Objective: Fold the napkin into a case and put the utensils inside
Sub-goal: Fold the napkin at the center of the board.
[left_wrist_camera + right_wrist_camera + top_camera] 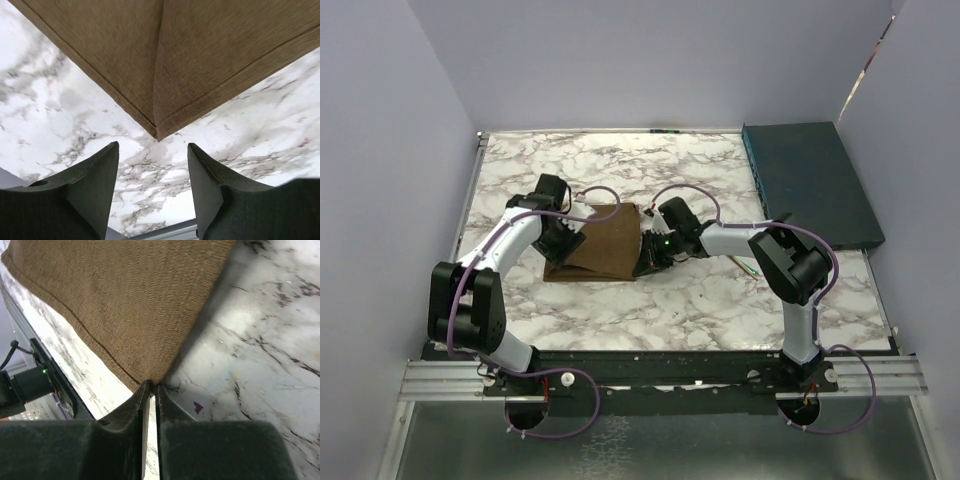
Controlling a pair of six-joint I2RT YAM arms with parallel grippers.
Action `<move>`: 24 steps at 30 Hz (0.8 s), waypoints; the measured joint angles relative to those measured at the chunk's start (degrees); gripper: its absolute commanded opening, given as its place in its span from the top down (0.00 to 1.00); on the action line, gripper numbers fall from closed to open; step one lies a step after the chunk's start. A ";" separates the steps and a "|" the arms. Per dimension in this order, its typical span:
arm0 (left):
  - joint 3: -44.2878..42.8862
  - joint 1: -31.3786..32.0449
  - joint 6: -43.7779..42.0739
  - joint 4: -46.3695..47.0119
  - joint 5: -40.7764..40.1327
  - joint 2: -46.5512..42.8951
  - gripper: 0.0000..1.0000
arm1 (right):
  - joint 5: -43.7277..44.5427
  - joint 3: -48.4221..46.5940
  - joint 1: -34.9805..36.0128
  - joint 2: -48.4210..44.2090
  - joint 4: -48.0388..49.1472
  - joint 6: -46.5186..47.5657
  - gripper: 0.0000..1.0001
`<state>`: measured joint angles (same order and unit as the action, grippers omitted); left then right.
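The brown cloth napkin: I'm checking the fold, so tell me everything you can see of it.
The brown woven cloth napkin has hemmed edges and lies folded on the white marble table, a crease running to one corner. The right gripper is shut on its near right corner; the open left gripper faces another corner without touching.

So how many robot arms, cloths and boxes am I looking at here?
Robot arms: 2, the left arm and the right arm
Brown cloths: 1, the napkin
Dark teal boxes: 1, the box
Total: 4
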<state>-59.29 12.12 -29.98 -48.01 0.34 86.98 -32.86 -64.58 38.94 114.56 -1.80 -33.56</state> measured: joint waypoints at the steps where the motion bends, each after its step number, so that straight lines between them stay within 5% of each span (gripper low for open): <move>1: -1.99 0.00 -0.26 -1.49 1.29 0.02 0.41 | 0.00 -0.04 0.00 0.00 -0.02 0.09 0.81; 9: -10.32 0.00 0.39 -5.07 8.81 1.18 0.56 | 0.20 -2.23 0.00 -0.02 -1.49 1.44 0.72; 17: -1.29 0.00 4.61 3.37 5.25 5.95 0.68 | 1.31 -4.92 -1.07 -0.79 -5.95 4.79 0.70; 24: 4.09 0.00 5.14 7.76 2.43 5.92 0.68 | 1.36 -8.13 -7.58 -0.98 -8.70 6.69 0.45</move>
<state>-55.20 12.12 -24.84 -40.25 2.76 92.90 -31.51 -72.71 31.35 113.58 -10.50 -26.87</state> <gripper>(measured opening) 0.321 0.478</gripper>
